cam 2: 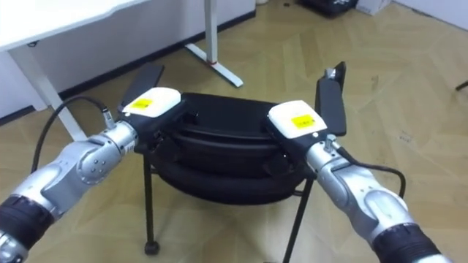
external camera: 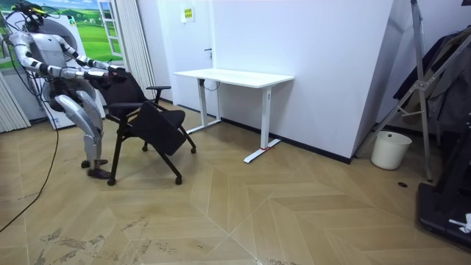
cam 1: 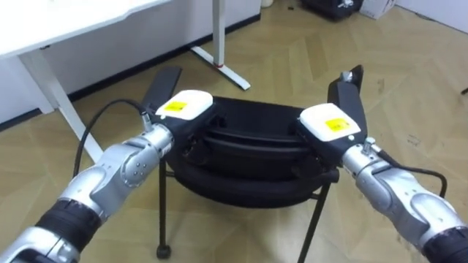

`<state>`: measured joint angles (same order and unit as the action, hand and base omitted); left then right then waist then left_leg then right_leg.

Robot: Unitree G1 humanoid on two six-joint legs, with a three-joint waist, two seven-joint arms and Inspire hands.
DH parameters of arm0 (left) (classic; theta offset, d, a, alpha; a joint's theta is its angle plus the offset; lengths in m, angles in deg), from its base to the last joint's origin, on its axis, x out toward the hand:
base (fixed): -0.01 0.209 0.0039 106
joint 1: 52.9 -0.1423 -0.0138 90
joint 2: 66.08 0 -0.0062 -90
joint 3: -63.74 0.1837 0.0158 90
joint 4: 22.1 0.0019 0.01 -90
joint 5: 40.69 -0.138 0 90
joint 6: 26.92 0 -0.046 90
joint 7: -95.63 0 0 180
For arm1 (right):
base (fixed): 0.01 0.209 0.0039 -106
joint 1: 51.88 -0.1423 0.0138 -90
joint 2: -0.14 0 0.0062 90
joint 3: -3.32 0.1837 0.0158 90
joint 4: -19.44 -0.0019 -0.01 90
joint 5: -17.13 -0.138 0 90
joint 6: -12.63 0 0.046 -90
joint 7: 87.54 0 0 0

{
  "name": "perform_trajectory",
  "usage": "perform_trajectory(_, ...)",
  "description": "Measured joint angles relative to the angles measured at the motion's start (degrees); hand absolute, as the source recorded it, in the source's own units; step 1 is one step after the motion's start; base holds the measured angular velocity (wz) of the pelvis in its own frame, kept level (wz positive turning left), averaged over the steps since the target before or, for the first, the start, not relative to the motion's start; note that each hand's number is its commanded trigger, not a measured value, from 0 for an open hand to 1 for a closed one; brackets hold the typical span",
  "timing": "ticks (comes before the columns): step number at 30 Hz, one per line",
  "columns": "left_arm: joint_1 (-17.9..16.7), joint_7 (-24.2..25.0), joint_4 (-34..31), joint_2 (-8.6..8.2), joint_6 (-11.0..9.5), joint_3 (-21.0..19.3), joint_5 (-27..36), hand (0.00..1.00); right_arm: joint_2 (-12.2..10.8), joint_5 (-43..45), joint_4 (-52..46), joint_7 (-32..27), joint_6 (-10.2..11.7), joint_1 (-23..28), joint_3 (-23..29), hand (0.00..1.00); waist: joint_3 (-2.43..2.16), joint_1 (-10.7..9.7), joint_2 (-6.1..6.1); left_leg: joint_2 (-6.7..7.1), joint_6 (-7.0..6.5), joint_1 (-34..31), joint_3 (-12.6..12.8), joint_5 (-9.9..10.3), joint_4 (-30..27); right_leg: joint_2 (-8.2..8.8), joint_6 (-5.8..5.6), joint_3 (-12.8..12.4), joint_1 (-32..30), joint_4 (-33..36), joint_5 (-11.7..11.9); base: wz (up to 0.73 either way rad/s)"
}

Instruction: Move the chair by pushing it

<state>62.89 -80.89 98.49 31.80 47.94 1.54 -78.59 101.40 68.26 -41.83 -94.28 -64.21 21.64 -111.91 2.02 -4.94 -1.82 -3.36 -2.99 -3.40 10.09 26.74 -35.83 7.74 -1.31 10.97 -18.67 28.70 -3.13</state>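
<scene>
Chair [external camera: 151,125]: black, rigid frame; I judge it light and apt to tip. Hold: backrest top [cam 1: 248,120], under my left hand [cam 1: 181,109] and right hand [cam 1: 333,126]. I cannot tell how the fingers are set.

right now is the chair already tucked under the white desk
No, in the room view the chair stands out on the wood floor, clearly apart from the white desk.

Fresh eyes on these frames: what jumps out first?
The left hand and right hand sit on top of the backrest of the black chair, directly before the robot. Beyond it a white desk stands against the wall. In the room view the robot stands behind the chair, at the room view's left.
</scene>
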Motion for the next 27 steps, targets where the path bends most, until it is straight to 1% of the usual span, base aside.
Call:
perform_trajectory(1,0.0,-0.5,0.4,0.01,0.0,0.0,-0.2,1.0,0.0,0.2,0.1,-0.5,0.0,0.0,0.0,1.0,-0.59,0.0,0.63,-1.28,1.24,0.3,-1.2,0.6,0.0,-1.22,1.86,1.4,1.0,-0.1,0.6,0.27)
perform_trajectory(2,0.3,-0.6,0.5,0.05,0.0,0.1,-0.2,1.0,0.0,0.2,0.0,-0.8,0.0,-0.1,0.0,1.0,-0.63,0.0,1.01,-1.85,1.69,0.3,-1.6,0.7,0.1,-1.54,2.33,2.2,1.3,0.1,0.1,0.23)
perform_trajectory(3,1.1,-0.7,0.9,0.33,-0.1,0.1,-0.1,1.0,0.0,0.2,0.3,-1.3,0.0,-1.0,-0.1,1.0,-0.37,0.1,1.41,-2.65,2.69,0.4,-2.0,0.9,0.4,-2.08,3.05,3.5,1.6,0.3,-0.9,0.18)
perform_trajectory(4,2.2,-0.9,1.6,0.35,-0.1,0.0,0.0,1.0,-0.2,0.3,1.2,-1.4,0.0,-2.4,-0.4,1.0,-0.11,0.2,1.39,-2.99,3.43,0.6,-2.1,0.9,0.9,-2.46,3.54,3.9,1.5,0.7,-2.1,0.13)
perform_trajectory(5,2.7,-1.2,2.0,0.34,0.0,0.0,0.0,1.0,-0.4,0.3,1.9,-1.4,0.0,-3.3,-0.6,1.0,-0.01,0.2,1.26,-3.08,3.76,1.0,-2.2,0.8,1.3,-2.53,3.71,3.9,1.4,1.1,-2.7,0.09)
perform_trajectory(7,3.8,-1.8,2.2,0.04,1.2,-0.1,0.0,1.0,-0.6,0.3,3.5,-1.4,0.0,-5.8,-1.0,1.0,0.07,0.2,1.34,-4.0,4.85,1.4,-2.1,0.6,2.7,-3.11,4.23,4.1,0.8,2.3,-4.9,0.09)
perform_trajectory(8,4.1,-1.8,2.2,0.05,1.3,-0.2,0.0,1.0,-0.6,0.3,3.6,-1.5,-0.1,-6.2,-1.0,1.0,0.11,0.2,1.4,-4.14,5.17,1.4,-2.1,0.7,2.8,-3.39,4.4,4.1,0.6,2.6,-5.3,0.04)
perform_trajectory(9,4.6,-1.8,2.2,0.08,1.4,-0.5,0.0,1.0,-0.7,0.4,3.8,-1.7,-0.1,-6.9,-1.0,1.0,0.17,0.4,1.32,-4.82,5.76,1.5,-2.0,0.9,2.8,-3.83,4.77,4.1,0.3,3.3,-6.2,0.0)
perform_trajectory(10,4.9,-1.8,2.2,0.1,1.4,-0.8,-0.2,1.0,-0.9,0.5,4.1,-1.9,-0.3,-7.4,-1.0,1.0,0.34,0.5,1.04,-5.18,6.12,1.7,-1.8,0.8,2.7,-4.02,5.25,4.4,0.2,4.2,-6.9,-0.04)
perform_trajectory(11,5.0,-1.8,2.2,0.1,1.4,-1.0,-0.3,1.0,-1.0,0.6,4.2,-1.9,-0.3,-7.6,-1.0,1.0,0.35,0.5,1.01,-5.44,6.24,1.8,-1.7,0.8,2.7,-4.08,5.47,4.6,0.2,4.5,-7.4,0.0)
perform_trajectory(12,5.2,-1.8,2.3,0.32,1.2,-1.1,-0.3,1.0,-1.0,0.6,4.3,-1.9,-0.3,-7.9,-1.0,1.0,0.38,0.7,0.95,-5.92,6.43,2.1,-1.4,0.8,2.3,-4.2,5.78,4.8,0.1,5.5,-8.7,0.05)
perform_trajectory(13,5.3,-1.9,2.8,0.09,0.9,-1.3,-0.3,1.0,-1.0,0.6,4.3,-1.9,-0.2,-8.1,-1.0,1.0,0.4,0.7,0.89,-6.17,6.53,2.1,-1.4,0.7,1.1,-4.33,5.9,4.8,0.2,6.5,-10.1,0.07)
perform_trajectory(14,5.3,-1.9,3.0,0.01,0.8,-1.5,-0.3,1.0,-1.0,0.7,4.3,-1.9,-0.2,-8.2,-1.0,1.0,0.46,0.8,0.78,-6.29,6.84,2.0,-1.5,0.5,0.0,-4.28,6.0,4.9,0.3,7.1,-10.7,0.07)
perform_trajectory(15,5.3,-2.4,3.5,-0.34,0.6,-1.6,-0.4,1.0,-1.2,0.7,4.3,-1.9,-0.2,-8.3,-1.0,1.0,0.57,1.0,0.63,-6.91,7.35,1.6,-1.7,0.1,-2.3,-4.3,6.35,5.1,0.9,8.1,-11.9,0.1)
perform_trajectory(16,5.3,-2.8,3.8,-0.41,0.4,-1.6,-0.4,1.0,-1.5,1.0,4.5,-1.8,-0.2,-8.3,-1.0,1.0,0.66,0.9,0.46,-7.65,7.28,0.6,-2.1,-0.5,-6.0,-4.13,6.81,6.1,1.7,9.2,-13.3,0.18)
perform_trajectory(17,5.3,-2.8,4.0,-0.39,0.4,-1.5,-0.5,1.0,-1.8,1.0,4.7,-1.8,-0.2,-8.3,-0.9,1.0,0.71,0.7,0.31,-8.26,7.2,-0.5,-2.5,-1.3,-8.9,-4.01,7.02,6.8,2.2,9.9,-14.1,0.31)
perform_trajectory(18,5.3,-3.1,4.3,-0.29,0.4,-1.3,-0.5,1.0,-2.1,1.0,4.9,-1.8,-0.2,-8.2,-0.9,1.0,0.84,0.7,-0.08,-9.05,6.86,-2.4,-3.0,-3.5,-13.7,-4.07,7.15,7.2,3.0,10.7,-15.4,0.34)
perform_trajectory(19,5.5,-3.7,5.1,-0.35,0.4,-0.8,-0.5,1.0,-2.4,0.9,5.5,-1.8,-0.2,-8.1,-1.0,1.0,1.12,0.7,-0.54,-9.48,6.29,-4.4,-4.1,-6.9,-18.8,-4.29,7.28,7.1,4.1,11.2,-16.6,0.25)
perform_trajectory(20,5.4,-4.3,5.8,-0.52,0.4,-0.5,-0.5,1.0,-2.5,0.9,5.7,-1.8,-0.1,-8.1,-1.1,1.0,1.2,0.8,-0.62,-9.93,6.1,-5.5,-4.4,-9.3,-21.5,-4.42,7.6,7.3,4.8,11.3,-17.1,0.12)
perform_trajectory(21,5.4,-5.2,6.6,-0.64,0.3,0.1,-0.5,1.0,-2.8,0.9,6.3,-1.8,-0.1,-8.0,-1.5,1.0,1.22,1.4,-1.16,-9.91,5.67,-7.6,-5.5,-14.6,-25.4,-4.07,8.17,7.9,6.0,11.3,-17.6,0.08)
perform_trajectory(22,5.3,-5.7,7.0,-0.66,0.3,0.5,-0.5,1.0,-2.9,0.9,6.4,-1.8,0.0,-8.0,-1.6,1.0,1.3,1.9,-1.91,-9.8,5.65,-10.2,-6.2,-21.1,-28.7,-3.69,8.57,8.2,6.9,11.1,-18.1,0.12)
perform_trajectory(23,5.4,-5.8,7.0,-0.61,0.3,0.5,-0.5,1.0,-2.9,0.9,6.4,-1.8,0.0,-8.0,-1.6,1.0,1.24,2.2,-2.37,-9.8,5.63,-11.6,-6.4,-24.7,-30.2,-3.47,8.8,8.3,7.2,11.0,-18.3,0.2)
perform_trajectory(24,5.4,-6.3,7.3,-0.68,0.2,0.7,-0.5,1.0,-2.9,0.9,6.6,-1.9,-0.1,-8.0,-1.6,1.0,1.69,2.2,-3.41,-9.54,5.97,-14.5,-7.3,-33.0,-32.9,-2.79,9.33,9.1,7.9,11.1,-18.9,0.24)
perform_trajectory(25,5.7,-7.2,7.7,-0.75,0.2,1.4,-0.5,1.0,-2.6,0.6,6.6,-1.9,-0.1,-8.1,-1.6,1.0,1.77,2.3,-3.93,-8.86,5.48,-17.5,-8.4,-37.1,-35.2,-2.5,9.8,9.6,8.3,11.2,-19.4,0.23)
perform_trajectory(26,5.8,-7.6,7.8,-0.94,0.3,1.7,-0.5,1.0,-2.4,0.6,6.6,-1.9,-0.1,-8.3,-1.6,1.0,1.77,2.3,-3.93,-8.76,5.32,-19.2,-8.3,-37.1,-36.2,-2.46,10.07,9.8,8.4,11.3,-19.7,0.11)
perform_trajectory(27,5.5,-8.2,8.3,-1.17,0.5,1.9,-0.5,1.0,-2.5,0.5,7.4,-1.9,-0.1,-8.7,-1.6,1.0,1.91,2.7,-4.13,-8.68,4.63,-22.4,-7.9,-36.4,-38.4,-2.37,10.58,10.1,8.8,11.6,-20.3,0.0)
